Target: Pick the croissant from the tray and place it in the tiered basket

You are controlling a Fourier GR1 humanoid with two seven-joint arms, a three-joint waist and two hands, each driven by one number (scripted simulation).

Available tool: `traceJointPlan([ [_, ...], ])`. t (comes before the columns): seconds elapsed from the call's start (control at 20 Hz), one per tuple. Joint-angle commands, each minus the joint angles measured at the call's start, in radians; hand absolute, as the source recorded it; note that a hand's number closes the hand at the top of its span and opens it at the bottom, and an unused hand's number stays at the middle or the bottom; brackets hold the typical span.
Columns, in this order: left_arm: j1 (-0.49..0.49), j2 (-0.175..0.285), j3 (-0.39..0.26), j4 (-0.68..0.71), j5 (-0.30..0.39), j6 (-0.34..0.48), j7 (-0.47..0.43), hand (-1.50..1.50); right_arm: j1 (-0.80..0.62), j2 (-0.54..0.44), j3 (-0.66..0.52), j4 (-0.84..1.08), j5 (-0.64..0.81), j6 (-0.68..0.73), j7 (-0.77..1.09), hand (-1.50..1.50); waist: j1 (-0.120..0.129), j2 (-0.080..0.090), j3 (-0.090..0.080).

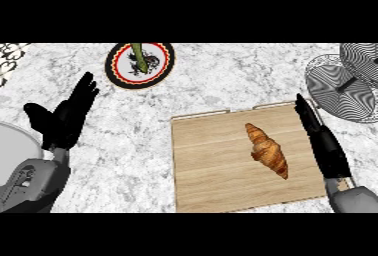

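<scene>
In the head view, the golden-brown, curved croissant (267, 150) lies on the pale wooden tray (210, 165), right of the tray's middle, one tip toward the far edge. The right hand (321, 140) hovers along the tray's right edge, just beside the pastry. It is seen edge-on with its fingers straight and pressed together, and it holds nothing. The left hand (66, 120) rests open, well left of the tray, thumb spread.

The step in hand appears to be the reach. To do it well, the right hand should probably swing inward over the croissant's thick middle, spread thumb from fingers across its narrow width, then close. The black-and-white wire tiered basket (347, 87) stands just beyond the tray's far right corner, so the carry should be short. The red-rimmed round plate (111, 70) on the grey marble surface (221, 80), beyond the tray's far left corner, is out of the way.
</scene>
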Motion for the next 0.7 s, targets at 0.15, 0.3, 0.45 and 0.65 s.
traceJointPlan([
  [0.15,0.163,-0.052,-0.049,-0.001,-0.101,0.122,0.0,0.0,-0.163,-0.092,-0.119,-0.145,-0.014,0.035,0.009,1.5,0.005,-0.019,-0.014],
  [0.3,0.221,-0.049,-0.046,0.033,-0.093,0.132,0.025,0.0,-0.099,-0.256,-0.254,-0.017,0.156,-0.176,0.132,1.5,-0.047,-0.021,-0.026],
  [0.45,0.283,-0.094,-0.092,-0.014,-0.13,0.178,0.018,0.0,-0.123,0.001,-0.362,-0.091,-0.072,-0.307,0.174,-1.5,-0.012,-0.024,-0.012],
  [0.65,0.375,-0.14,-0.137,-0.09,-0.174,0.225,-0.006,0.0,-0.027,0.029,-0.33,-0.283,-0.069,-0.271,0.108,-1.5,-0.011,-0.019,-0.013],
])
